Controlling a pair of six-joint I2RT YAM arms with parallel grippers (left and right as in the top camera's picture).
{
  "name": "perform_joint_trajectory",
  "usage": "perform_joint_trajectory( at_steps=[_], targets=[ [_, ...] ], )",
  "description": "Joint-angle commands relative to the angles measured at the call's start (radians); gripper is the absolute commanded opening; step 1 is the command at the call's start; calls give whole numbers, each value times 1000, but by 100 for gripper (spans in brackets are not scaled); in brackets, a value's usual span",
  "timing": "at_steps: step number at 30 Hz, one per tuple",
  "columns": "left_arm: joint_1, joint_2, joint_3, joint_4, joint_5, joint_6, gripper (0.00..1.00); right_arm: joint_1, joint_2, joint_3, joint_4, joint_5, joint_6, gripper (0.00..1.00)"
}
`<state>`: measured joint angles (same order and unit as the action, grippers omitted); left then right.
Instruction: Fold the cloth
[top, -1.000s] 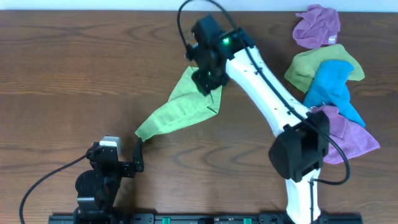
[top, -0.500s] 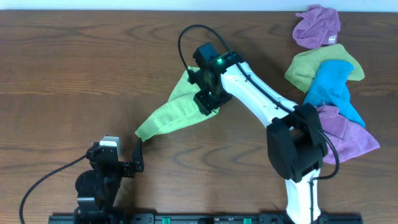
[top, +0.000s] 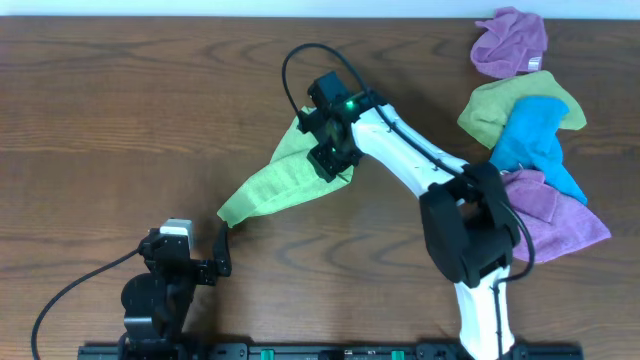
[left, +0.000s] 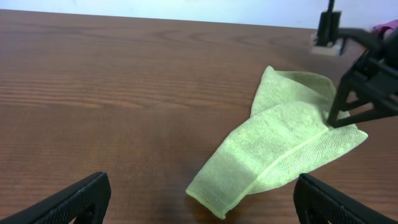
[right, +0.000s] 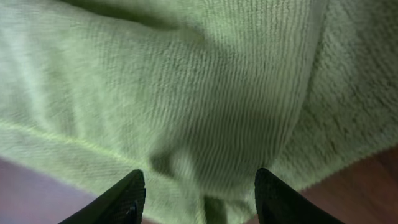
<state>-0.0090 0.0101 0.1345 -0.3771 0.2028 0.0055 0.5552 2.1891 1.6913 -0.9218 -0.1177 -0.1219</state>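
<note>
Update from a second ago: the right gripper (top: 328, 160) has come down from the far end of the cloth (top: 278, 182) towards its right corner, and the arm's elbow has swung in leftwards; the loose flap that stuck out at that corner is now under the gripper; the rest of the cloth hasn't budged. It lies a bit left of the table's (top: 120, 110) middle, a long diagonal shape with its tip pointing at the near-left corner. On the wrist cam the right fingers (right: 127, 198) sit spread apart, pressed onto the green pile with a pucker between them. The left gripper (left: 199, 186) is parked at the near edge, jaws wide apart, same as before. Other rags sit piled by the far-right corner: purple (top: 510, 40), olive (top: 495, 105), blue (top: 535, 140).
</note>
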Motion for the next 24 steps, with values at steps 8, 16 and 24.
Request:
perform_joint_trajectory(
  at_steps=[8,16,24],
  targets=[
    [-3,-6,-21,-3,3,17,95,-15,53,10,14,24,0,1],
    [-3,-6,-21,-3,3,17,95,-5,53,241,-85,24,24,1],
    [-3,-6,-21,-4,3,17,95,48,55,356,80,-78,23,1]
  ],
)
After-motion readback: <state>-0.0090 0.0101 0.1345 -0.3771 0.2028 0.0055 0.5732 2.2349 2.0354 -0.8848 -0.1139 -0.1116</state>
